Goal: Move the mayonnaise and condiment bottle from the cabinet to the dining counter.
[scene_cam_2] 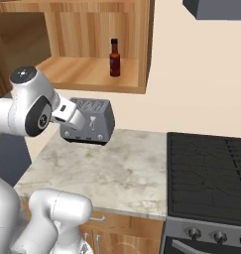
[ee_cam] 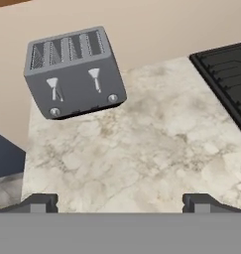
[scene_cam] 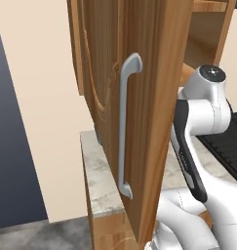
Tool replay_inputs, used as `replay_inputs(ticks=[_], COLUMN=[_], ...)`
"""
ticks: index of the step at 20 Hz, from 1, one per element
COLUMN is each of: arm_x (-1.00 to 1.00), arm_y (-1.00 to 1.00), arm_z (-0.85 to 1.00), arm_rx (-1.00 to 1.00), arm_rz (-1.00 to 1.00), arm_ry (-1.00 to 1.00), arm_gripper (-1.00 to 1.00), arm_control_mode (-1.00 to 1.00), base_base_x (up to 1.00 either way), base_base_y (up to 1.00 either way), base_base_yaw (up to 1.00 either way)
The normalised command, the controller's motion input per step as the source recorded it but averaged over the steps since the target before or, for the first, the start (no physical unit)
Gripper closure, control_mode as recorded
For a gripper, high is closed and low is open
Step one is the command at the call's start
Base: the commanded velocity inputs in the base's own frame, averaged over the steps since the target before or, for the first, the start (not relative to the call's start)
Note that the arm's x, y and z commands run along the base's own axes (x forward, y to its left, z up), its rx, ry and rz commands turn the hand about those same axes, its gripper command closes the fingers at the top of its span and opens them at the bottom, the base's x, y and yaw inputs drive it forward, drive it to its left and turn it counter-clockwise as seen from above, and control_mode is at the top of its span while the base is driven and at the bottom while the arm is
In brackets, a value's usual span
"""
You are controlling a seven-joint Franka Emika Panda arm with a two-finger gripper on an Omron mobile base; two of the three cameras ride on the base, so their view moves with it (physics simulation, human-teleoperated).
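Note:
The cabinet [scene_cam_2: 92,74] stands open, and the condiment bottle [scene_cam_2: 114,58], dark reddish-brown with a black cap, stands upright on its shelf toward the right. The cabinet's door [scene_cam: 144,122] with its long grey bar handle [scene_cam: 124,127] swings out close in the left base view. The mayonnaise and the dining counter are out of view. In the hand view my gripper [ee_cam: 121,203] is open with nothing between its fingers. It hangs over the small marble top, below the shelf, looking at the toaster.
A grey toaster [scene_cam_2: 94,121] sits at the back of the small marble counter [scene_cam_2: 112,168] beneath the cabinet. A black stove [scene_cam_2: 211,173] adjoins the counter on the right, under a grey hood [scene_cam_2: 216,10]. The open door blocks the left side.

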Motion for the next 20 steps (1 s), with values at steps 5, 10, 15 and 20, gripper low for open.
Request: replay_inputs(ticks=[5, 10, 15, 20], arm_x=[0.00, 0.00, 0.00, 0.05], arm_y=[0.00, -0.10, -0.19, -0.18], arm_z=[0.46, 0.27, 0.16, 0.00], arm_rx=[-0.13, -0.09, -0.08, -0.07], arm_rz=[-0.09, -0.11, -0.11, -0.09], arm_ry=[0.07, 0.00, -0.02, -0.18], arm_gripper=[-1.00, -1.00, -1.00, -1.00], arm_control_mode=[-1.00, -1.00, -1.00, -1.00], base_base_x=[0.00, 0.00, 0.00, 0.00], base_base_y=[0.00, 0.00, 0.00, 0.00], base_base_yaw=[0.00, 0.00, 0.00, 0.00])
